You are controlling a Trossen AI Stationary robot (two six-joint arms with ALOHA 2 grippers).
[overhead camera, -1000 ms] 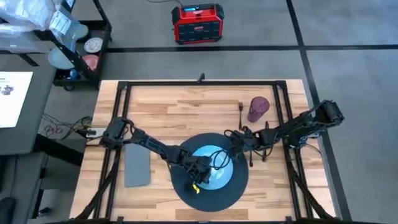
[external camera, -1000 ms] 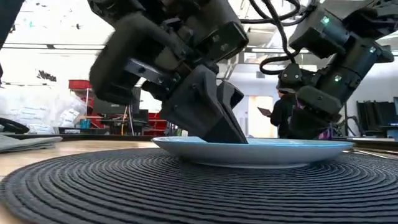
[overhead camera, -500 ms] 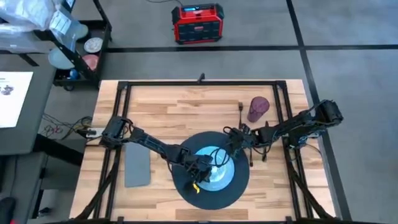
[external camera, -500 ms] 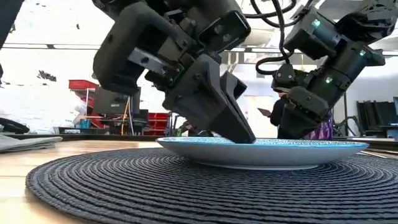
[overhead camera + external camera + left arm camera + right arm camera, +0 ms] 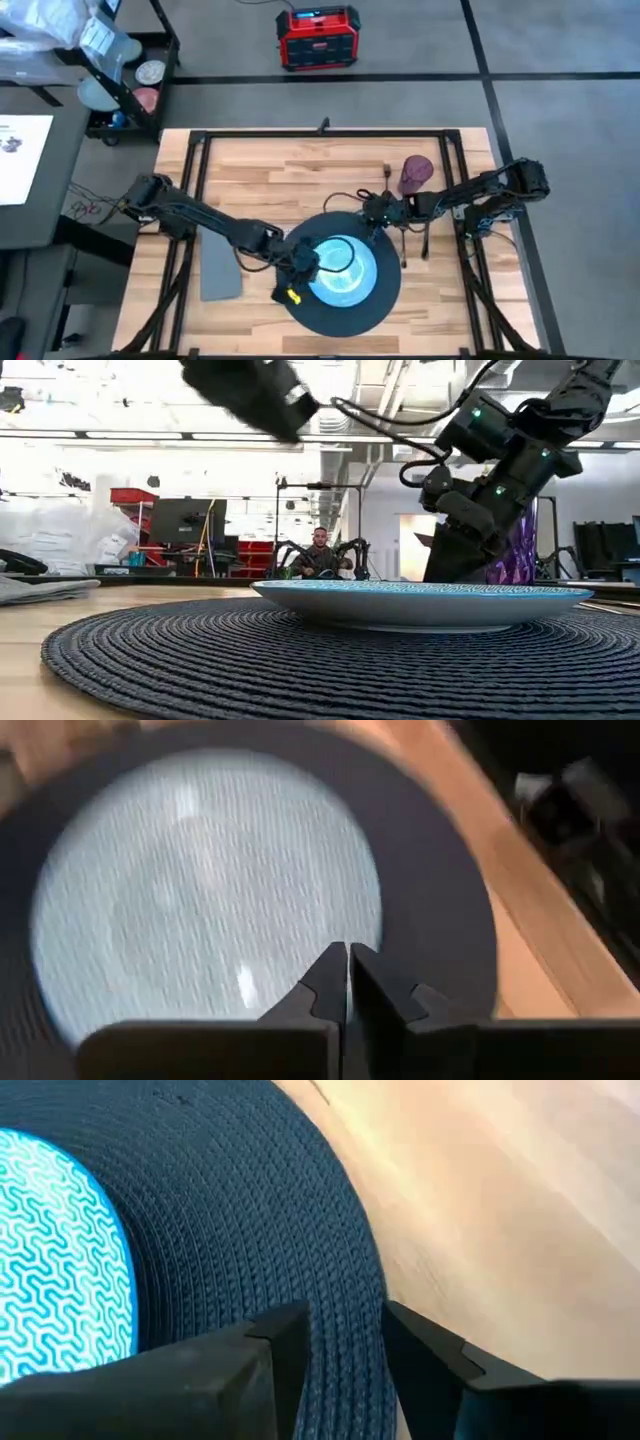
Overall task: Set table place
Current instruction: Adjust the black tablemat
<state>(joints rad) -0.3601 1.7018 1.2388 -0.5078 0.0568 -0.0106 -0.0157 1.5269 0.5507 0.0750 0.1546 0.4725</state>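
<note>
My left pincer (image 5: 347,982), pressed closed and empty, hangs over the mat on the light wooden butcher-block surface (image 5: 300,165); my right pincer (image 5: 335,1342) is parted, empty, at the big dark grey woven round mat's (image 5: 340,272) rim. The patterned teal round plate (image 5: 340,268) sits centred: stiff, breakable, best gripped by its lip. The limp grey napkin (image 5: 220,265) lies left, the light purple cup (image 5: 415,174) right, with open boards behind.

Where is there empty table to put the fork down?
Bare wood lies between the napkin and the mat, though the left gripper hovers near. The table's far side is open. By the cup, cutlery and the right gripper crowd.
</note>
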